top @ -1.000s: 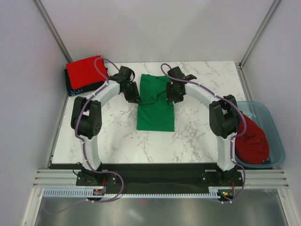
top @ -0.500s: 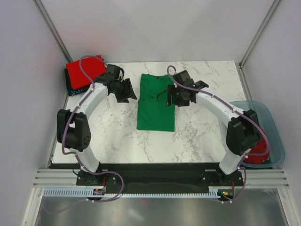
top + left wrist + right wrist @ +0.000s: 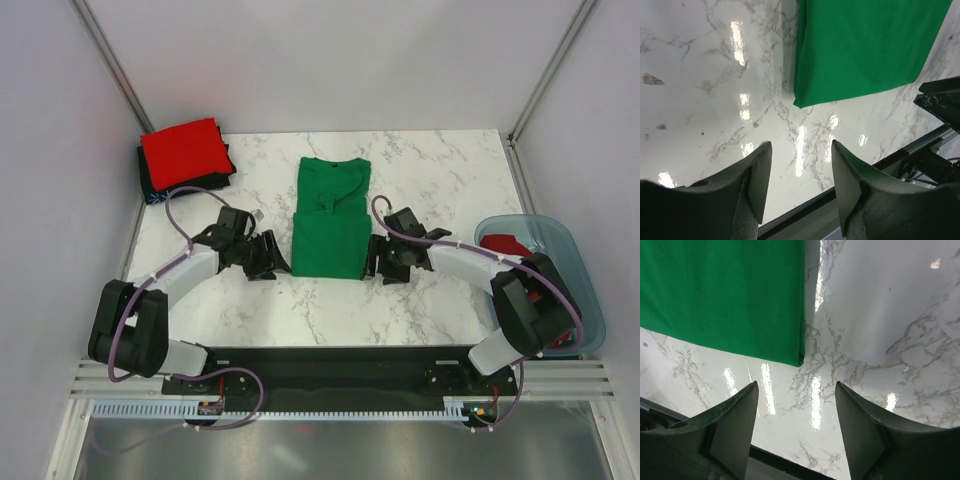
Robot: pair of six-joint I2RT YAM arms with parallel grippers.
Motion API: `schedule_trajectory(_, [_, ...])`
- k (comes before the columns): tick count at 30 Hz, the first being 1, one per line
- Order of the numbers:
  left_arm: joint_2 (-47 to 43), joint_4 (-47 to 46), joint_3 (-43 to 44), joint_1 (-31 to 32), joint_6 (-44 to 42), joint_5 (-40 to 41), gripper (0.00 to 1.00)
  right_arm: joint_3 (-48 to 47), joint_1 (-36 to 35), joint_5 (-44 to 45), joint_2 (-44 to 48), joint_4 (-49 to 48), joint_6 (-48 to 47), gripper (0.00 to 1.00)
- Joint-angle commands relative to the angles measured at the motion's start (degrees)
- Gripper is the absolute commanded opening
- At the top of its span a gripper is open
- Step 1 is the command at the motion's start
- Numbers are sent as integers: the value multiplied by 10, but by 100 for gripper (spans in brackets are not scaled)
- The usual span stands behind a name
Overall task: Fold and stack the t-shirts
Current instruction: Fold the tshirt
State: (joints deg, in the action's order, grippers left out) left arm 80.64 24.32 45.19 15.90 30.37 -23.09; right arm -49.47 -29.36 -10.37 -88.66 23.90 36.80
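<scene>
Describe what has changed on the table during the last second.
Both arms drew back toward their bases: the left gripper and right gripper, open and empty, went from beside the middle of the green t-shirt to its near corners. The shirt and the folded red t-shirt at far left did not move.

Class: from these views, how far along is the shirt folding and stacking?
Done: a folded red t-shirt tops a black t-shirt, far left. In hand: the green t-shirt lies folded lengthwise, left claw and right claw open beside its near corners. Left: finish folding, stack it, then the red cloth in the translucent blue tub.
</scene>
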Motion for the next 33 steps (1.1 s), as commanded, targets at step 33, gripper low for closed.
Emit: schedule_trajectory(33, [116,-241,-77,37,65,16,37,76,11,-27,-52,-156,19,38])
